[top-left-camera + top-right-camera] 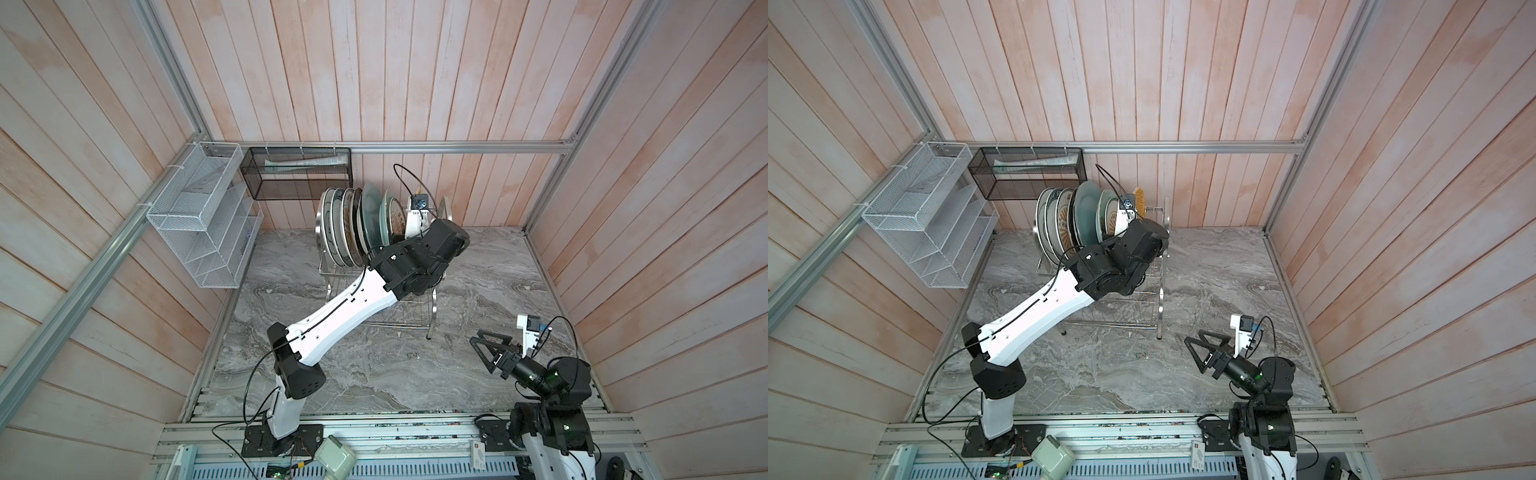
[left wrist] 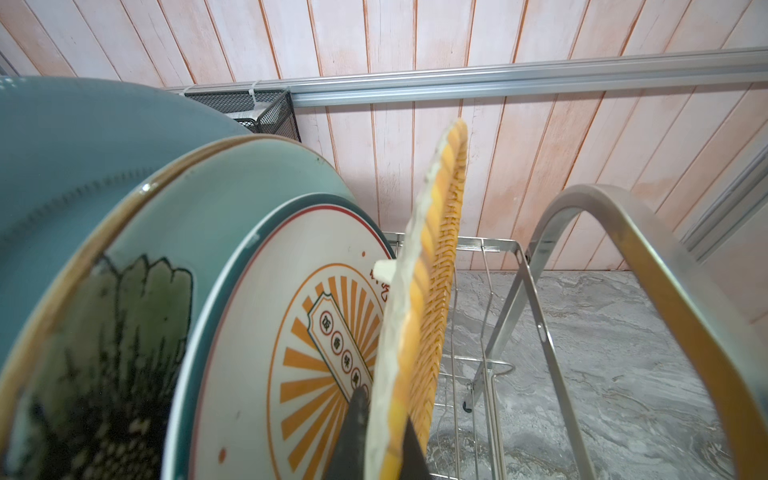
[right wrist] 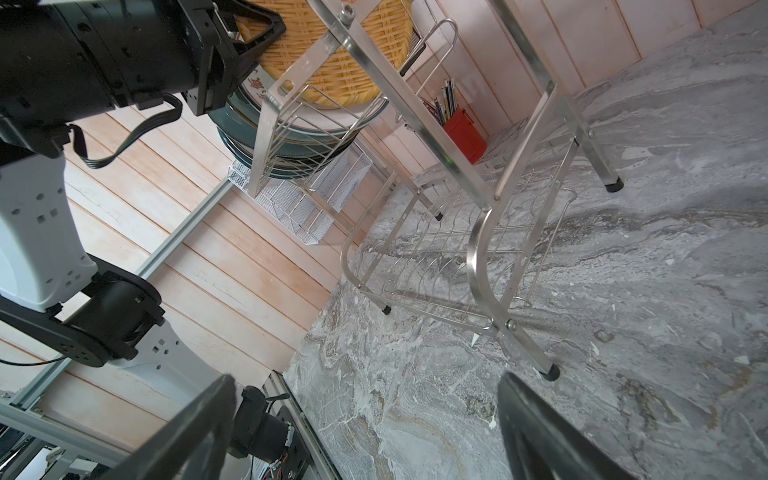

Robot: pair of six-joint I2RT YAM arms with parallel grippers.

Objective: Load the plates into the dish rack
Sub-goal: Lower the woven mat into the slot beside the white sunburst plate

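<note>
The left claw [image 2: 384, 432] is clamped on the rim of the round orange lattice-patterned plate [image 2: 432, 291], one dark finger on each face. The plate rises from that grip and sits edge-on to the wrist camera. It stands on edge over the upper tier of the shiny stainless-steel wire dish rack [image 2: 615, 216]. It is in the gap between the white plate with the orange sunburst [image 2: 299, 332] and the rack's arched tubular end frame. A round plate has no long axis, so its plane is what counts. That plane lies across the rack's row, nearly parallel to the upright plates [image 1: 357, 224] already lined up, with the woven-look face turned toward the end frame. The upper rim leans a little away from the sunburst plate. The lower part sits just beside that plate, and the frames do not settle whether the two touch. The bottom edge is down among the upper tier's wires, but it is unclear whether it rests between the prongs. The move ahead probably depends on that seating, then on the fingers parting and drawing back along the plate's plane. The right claw [image 3: 365, 378] hangs with its fingers wide apart and empty over the front of the grey marble desk [image 1: 374, 374]. It is well apart from the rack, so the left arm is the nearer.
</note>
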